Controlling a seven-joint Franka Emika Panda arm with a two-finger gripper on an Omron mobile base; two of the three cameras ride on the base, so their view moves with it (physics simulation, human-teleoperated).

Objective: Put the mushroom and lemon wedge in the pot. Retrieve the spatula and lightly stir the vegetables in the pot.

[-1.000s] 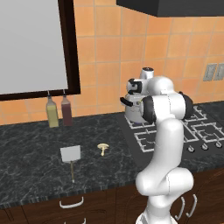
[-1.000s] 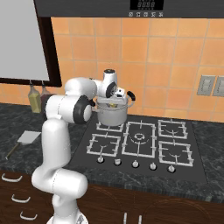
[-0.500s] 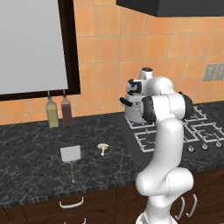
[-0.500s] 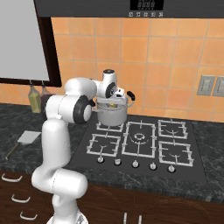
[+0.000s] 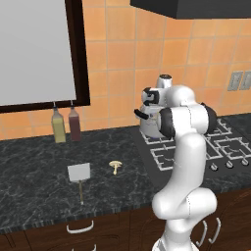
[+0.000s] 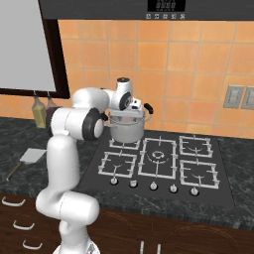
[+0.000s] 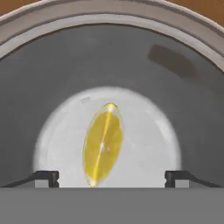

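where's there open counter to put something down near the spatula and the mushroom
Bare black counter lies left of the spatula, between it and the bottles at the wall. Another free strip runs in front of the mushroom, toward the counter's edge. The gap between spatula and mushroom is narrower. It is crowded at the stove's back left burner: the pot and the arm sit there.

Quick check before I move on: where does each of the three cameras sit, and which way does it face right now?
Left base view: behind-left, facing the counter with mushroom, spatula; arm at right.
Right base view: behind-right, facing the stove; arm at left, gripper over the pot.
Hand view: looks down into the pot at the lemon wedge; open fingertips.
Both base views share pot, spatula.
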